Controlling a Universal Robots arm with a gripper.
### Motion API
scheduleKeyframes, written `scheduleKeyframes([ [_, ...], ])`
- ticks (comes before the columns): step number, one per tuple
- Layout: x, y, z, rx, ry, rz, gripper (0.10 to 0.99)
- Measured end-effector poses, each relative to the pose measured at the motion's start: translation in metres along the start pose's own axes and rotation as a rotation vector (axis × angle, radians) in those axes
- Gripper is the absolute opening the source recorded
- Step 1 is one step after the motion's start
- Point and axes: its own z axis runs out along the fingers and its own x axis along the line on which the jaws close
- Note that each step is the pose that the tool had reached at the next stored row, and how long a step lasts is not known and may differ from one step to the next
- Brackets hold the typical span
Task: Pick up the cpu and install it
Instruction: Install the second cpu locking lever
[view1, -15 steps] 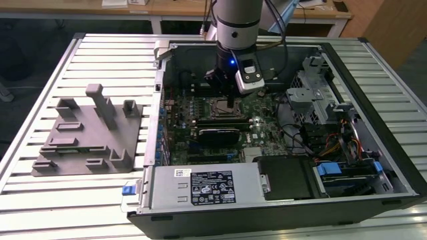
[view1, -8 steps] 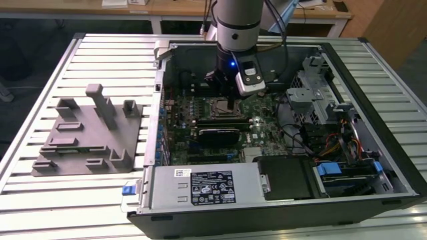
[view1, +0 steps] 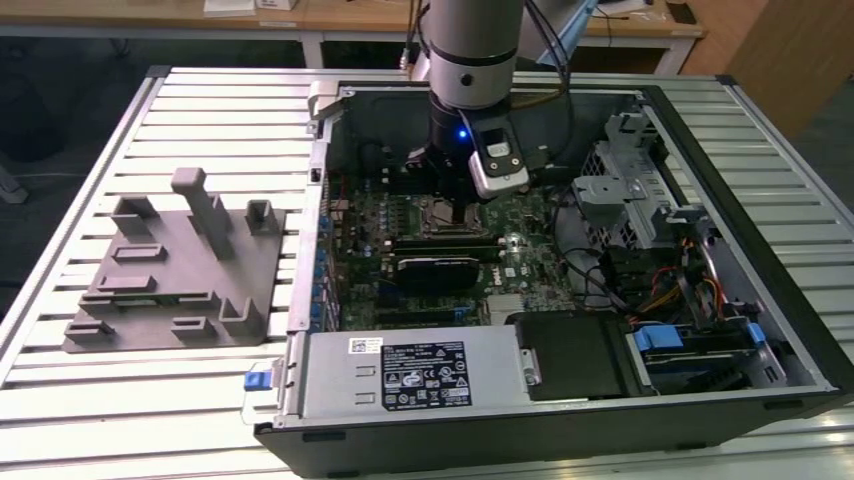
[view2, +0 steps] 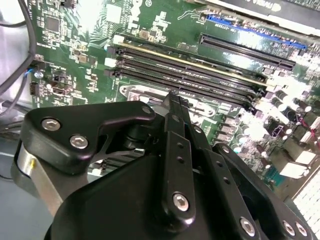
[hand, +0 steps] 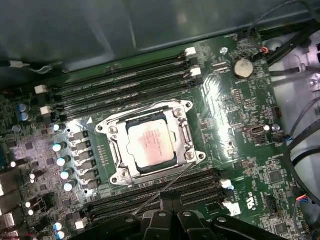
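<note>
Slatted metal table (view1: 80, 330), with wooden benches behind. On it: an open PC case (view1: 747, 330) lying on its side, and a grey fixture (view1: 167, 270) at the exterior view's left, well apart from the arm.

Case contents: green motherboard (hand: 240, 150); memory slots (hand: 125, 85) on both sides of the socket (hand: 150, 142); black graphics card (view1: 434, 270); power supply (view1: 400, 375) at the near wall; drive bays and cabling at the exterior view's right.

Cpu (hand: 150, 142): silver-topped, lying square inside the socket frame, apparently already seated (frame looks down around it, though one lever is still up).

Gripper (view1: 461, 205): poised above the socket, holding nothing; in the first wrist view its fingertips (hand: 167, 220) sit together, clenched with no visible gap, clear of the chip.

Handling note: judged as the tail of installation. Any motion here should stay vertical and clear of the memory slots and socket pins.
</note>
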Motion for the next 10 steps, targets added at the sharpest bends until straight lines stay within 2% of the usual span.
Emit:
scheduleKeyframes([
  [3, 0.0026, -0.0012, 0.0016, -0.007, 0.0016, -0.020, 0.106],
  [7, 0.0058, -0.0023, 0.0035, -0.025, 0.0058, -0.048, 0.106],
  [10, 0.0060, -0.0024, 0.0037, -0.026, 0.0061, -0.054, 0.106],
])
